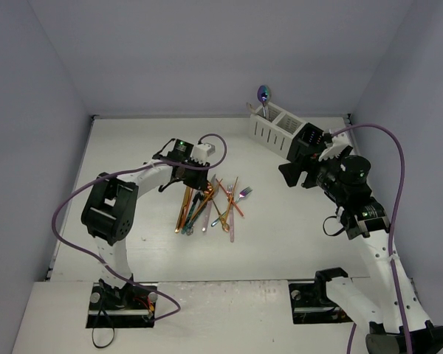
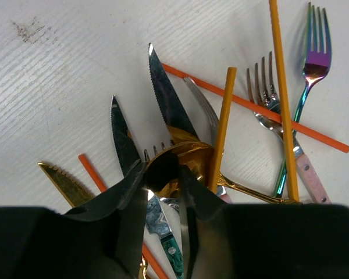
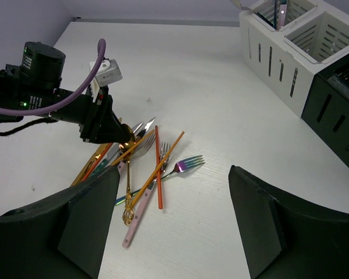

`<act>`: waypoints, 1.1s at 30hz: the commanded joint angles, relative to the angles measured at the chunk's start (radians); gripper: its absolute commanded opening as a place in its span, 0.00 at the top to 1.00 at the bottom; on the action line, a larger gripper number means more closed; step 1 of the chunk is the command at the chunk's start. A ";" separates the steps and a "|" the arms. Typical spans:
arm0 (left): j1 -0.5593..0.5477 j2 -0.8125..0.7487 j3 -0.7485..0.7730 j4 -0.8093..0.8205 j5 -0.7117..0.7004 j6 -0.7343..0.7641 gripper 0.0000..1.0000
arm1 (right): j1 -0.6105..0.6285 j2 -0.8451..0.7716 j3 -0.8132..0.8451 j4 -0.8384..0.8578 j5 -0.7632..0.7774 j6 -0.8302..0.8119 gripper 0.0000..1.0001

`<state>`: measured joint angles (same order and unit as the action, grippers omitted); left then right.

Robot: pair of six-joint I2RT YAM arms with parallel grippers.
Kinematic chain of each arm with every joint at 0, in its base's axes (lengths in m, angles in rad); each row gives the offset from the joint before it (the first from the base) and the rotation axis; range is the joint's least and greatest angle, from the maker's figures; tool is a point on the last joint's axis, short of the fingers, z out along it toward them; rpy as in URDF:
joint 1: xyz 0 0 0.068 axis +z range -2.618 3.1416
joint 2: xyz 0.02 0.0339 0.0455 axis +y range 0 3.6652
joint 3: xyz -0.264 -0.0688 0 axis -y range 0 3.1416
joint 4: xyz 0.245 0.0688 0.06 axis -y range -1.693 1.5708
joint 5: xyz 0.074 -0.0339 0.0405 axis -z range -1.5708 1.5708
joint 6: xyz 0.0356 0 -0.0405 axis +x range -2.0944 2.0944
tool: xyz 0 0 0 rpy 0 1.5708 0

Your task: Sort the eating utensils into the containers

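The left gripper (image 2: pixel 163 185) stands in the utensil pile (image 1: pixel 209 206) mid-table, jaws pinched on the bowl of the gold spoon (image 2: pixel 189 156); its handle runs out sideways; the containers (image 1: pixel 275 131) lie back-right, nearer the part-open right gripper (image 3: pixel 174 216).

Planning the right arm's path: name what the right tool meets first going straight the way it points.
Most likely the back wall, beyond the table; nothing stands in the way, though depth is unclear.

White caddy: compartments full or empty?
Nearly empty: a spoon and at least one other utensil stand upright in the white caddy's end compartment; the one beside the black caddy looks empty.
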<state>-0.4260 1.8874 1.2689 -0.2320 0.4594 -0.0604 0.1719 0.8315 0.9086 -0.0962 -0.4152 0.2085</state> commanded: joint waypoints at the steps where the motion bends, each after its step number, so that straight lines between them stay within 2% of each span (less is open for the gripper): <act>1: 0.016 -0.024 0.047 0.052 0.052 0.024 0.90 | 0.009 -0.016 -0.003 0.043 -0.021 0.003 0.27; 3: 0.020 -0.031 0.047 0.060 0.065 0.017 0.97 | 0.009 -0.019 -0.005 0.041 -0.019 0.003 0.26; 5: 0.021 -0.040 0.047 0.072 0.084 0.014 1.00 | 0.009 -0.021 -0.004 0.037 -0.018 0.003 0.26; 11: 0.021 -0.091 0.054 0.088 0.069 0.018 1.00 | 0.009 -0.025 -0.004 0.030 -0.016 0.006 0.26; 21: 0.021 -0.217 0.082 0.132 -0.121 0.088 1.00 | 0.009 -0.028 0.006 0.020 -0.014 0.003 0.26; 28: 0.021 -0.276 0.135 0.131 -0.166 0.116 1.00 | 0.008 -0.021 0.018 0.015 -0.017 -0.004 0.26; 33: 0.021 -0.322 0.164 0.112 -0.148 0.115 1.00 | 0.011 0.005 0.039 0.014 -0.028 -0.015 0.26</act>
<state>-0.4110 1.6674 1.3584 -0.1694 0.3115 0.0281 0.1721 0.8142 0.9056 -0.1361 -0.4169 0.2068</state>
